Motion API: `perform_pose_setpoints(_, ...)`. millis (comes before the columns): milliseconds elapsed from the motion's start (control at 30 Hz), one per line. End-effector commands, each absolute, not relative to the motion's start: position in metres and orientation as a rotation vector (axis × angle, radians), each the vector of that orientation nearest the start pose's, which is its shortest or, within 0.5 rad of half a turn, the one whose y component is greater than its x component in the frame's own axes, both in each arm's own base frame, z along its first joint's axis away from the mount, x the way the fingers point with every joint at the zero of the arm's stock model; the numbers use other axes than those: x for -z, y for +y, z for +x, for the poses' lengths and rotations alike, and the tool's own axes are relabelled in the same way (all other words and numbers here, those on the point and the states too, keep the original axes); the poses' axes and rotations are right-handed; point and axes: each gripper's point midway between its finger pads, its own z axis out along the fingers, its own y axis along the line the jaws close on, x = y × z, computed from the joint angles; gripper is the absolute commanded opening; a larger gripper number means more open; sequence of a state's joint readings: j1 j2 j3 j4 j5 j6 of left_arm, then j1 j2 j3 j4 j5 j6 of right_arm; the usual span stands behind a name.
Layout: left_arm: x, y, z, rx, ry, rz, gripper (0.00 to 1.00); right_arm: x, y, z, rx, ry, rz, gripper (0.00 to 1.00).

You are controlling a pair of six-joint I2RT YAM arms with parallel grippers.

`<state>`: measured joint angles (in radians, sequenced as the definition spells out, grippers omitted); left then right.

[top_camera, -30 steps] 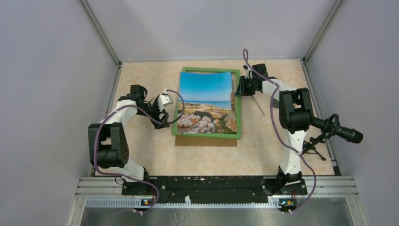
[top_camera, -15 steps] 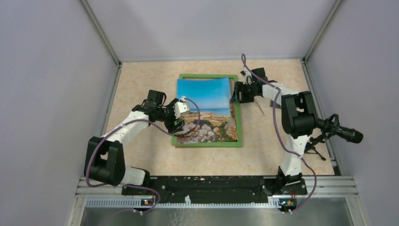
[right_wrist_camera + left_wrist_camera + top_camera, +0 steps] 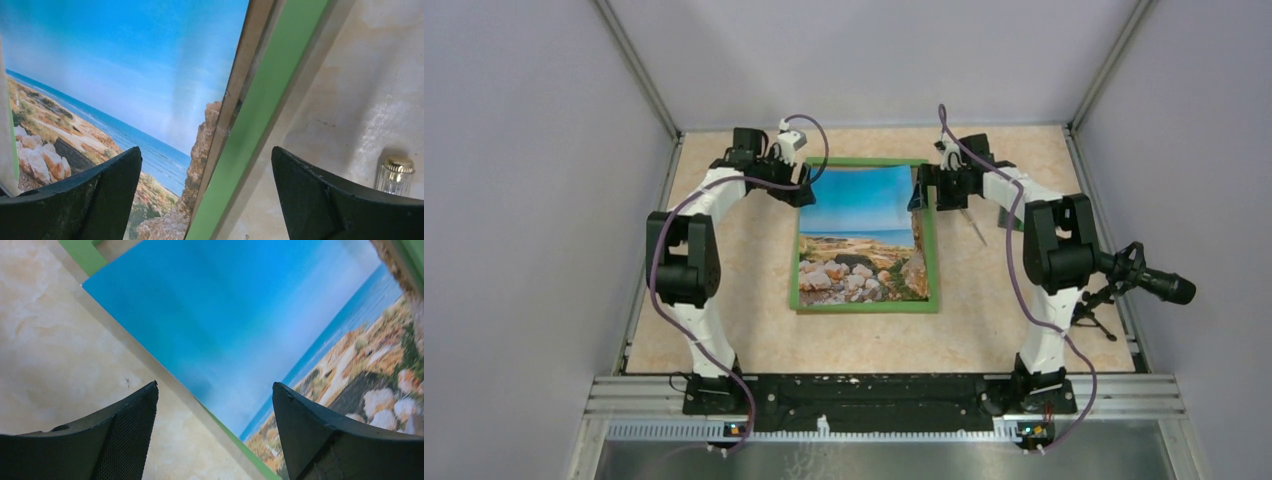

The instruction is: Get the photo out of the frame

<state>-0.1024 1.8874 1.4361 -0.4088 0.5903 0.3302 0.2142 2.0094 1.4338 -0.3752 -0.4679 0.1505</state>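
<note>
- The frame (image 3: 864, 305) lies flat at the centre of the desk (image 3: 734, 310), with one short edge toward the arm bases. The photo (image 3: 861, 235) sits within the green border, rocks at the near end and sky at the far end.
- The left end effector (image 3: 805, 190) stands at the far-left corner of the frame. Its fingers are spread wide and grip nothing.
- The right end effector (image 3: 921, 192) stands at the frame's right rail, near the far end. Its fingers are also spread wide and grip nothing.
- Left wrist view only: the photo's far-left corner rides over the green border, which shows beyond the corner and again along the nearer edge.
- Right wrist view only: the green rail and a brown inner lip run between the fingers. Contact with the rail cannot be determined. A small clear object with a gold cap (image 3: 395, 176) stands on the desk beside one finger.
- Top view only: a black device on a small tripod (image 3: 1144, 278) stands at the right desk edge, beside the right arm.
- The desk surface is beige and marbled. Plain grey walls (image 3: 874, 60) enclose it on the left, right and far sides.
</note>
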Motion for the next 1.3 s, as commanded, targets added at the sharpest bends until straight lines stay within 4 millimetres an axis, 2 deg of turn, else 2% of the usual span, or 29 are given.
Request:
perform_pose_setpoints(0,-0.118,-0.144,0.477,0.773,2.255,0.518,0.87,-0.088,0.190,0.455,-0.759,2.439,-0.316,0.99)
perform_pose_setpoints(167,-0.113,-0.150,0.496,0.826,2.270,0.417,0.87,-0.088,0.190,0.455,-0.774,2.441,-0.330,0.99)
perform_pose_setpoints(367,-0.096,-0.145,0.506,0.748,2.335,0.292,0.83,-0.083,0.189,0.453,-0.780,2.453,-0.329,0.99)
perform_pose_setpoints(600,-0.083,-0.142,0.514,0.723,2.364,0.225,0.62,-0.080,0.190,0.455,-0.787,2.458,-0.323,0.99)
perform_pose_setpoints(733,-0.077,-0.142,0.519,0.724,2.375,0.220,0.56,-0.079,0.189,0.455,-0.777,2.463,-0.330,0.99)
perform_pose_setpoints(967,-0.084,-0.153,0.526,0.775,2.321,0.255,0.47,-0.079,0.187,0.453,-0.768,2.474,-0.355,0.98)
perform_pose_setpoints(1033,-0.085,-0.156,0.527,0.777,2.309,0.269,0.40,-0.078,0.187,0.454,-0.768,2.476,-0.356,0.98)
perform_pose_setpoints(1133,-0.086,-0.158,0.531,0.772,2.294,0.268,0.24,-0.079,0.188,0.456,-0.775,2.474,-0.358,0.98)
perform_pose_setpoints(1267,-0.088,-0.158,0.536,0.764,2.276,0.251,0.14,-0.081,0.188,0.458,-0.777,2.470,-0.364,0.98)
